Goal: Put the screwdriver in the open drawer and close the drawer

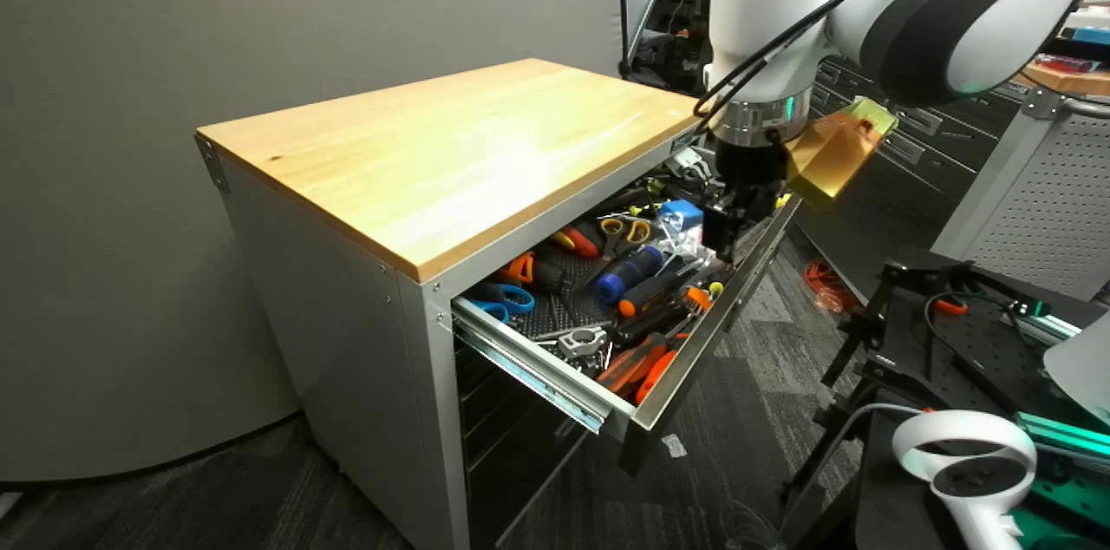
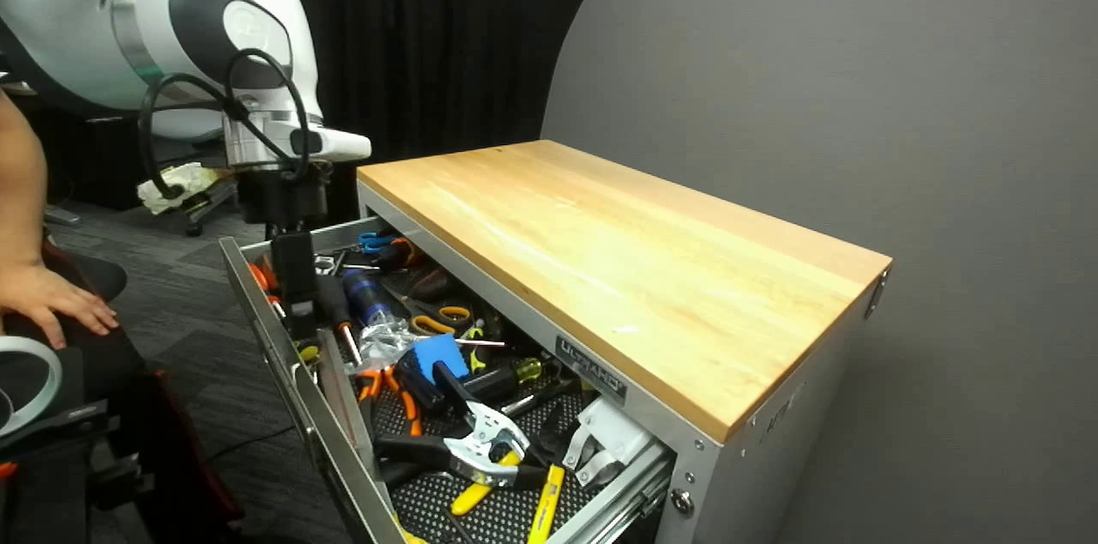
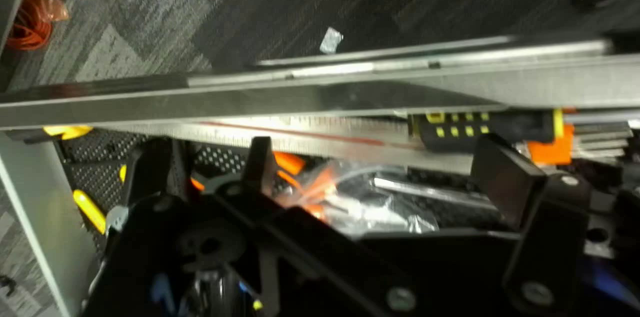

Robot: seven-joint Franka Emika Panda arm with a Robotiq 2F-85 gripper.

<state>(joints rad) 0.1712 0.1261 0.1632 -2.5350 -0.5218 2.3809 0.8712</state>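
Observation:
The drawer (image 1: 656, 402) is pulled out from the wooden-topped grey cabinet and full of tools; its front rim also shows in an exterior view (image 2: 343, 458) and in the wrist view (image 3: 250, 102). My gripper (image 1: 733, 233) points down over the drawer near its front rim, as an exterior view (image 2: 298, 312) also shows. In the wrist view the gripper (image 3: 385, 177) is open, its fingers wide apart, with nothing held between them. A plastic bag (image 3: 370, 214) and a metal shaft lie below the gap. I can pick out a small black screwdriver among the tools.
The wooden top (image 1: 460, 160) stands above the drawer. A steel ruler (image 3: 300, 137) and a black holder with yellow marks (image 3: 480, 129) lie along the front rim. A black-and-silver clamp (image 2: 489, 441) is in the drawer. A person's hand (image 2: 60, 304) is beyond the drawer front.

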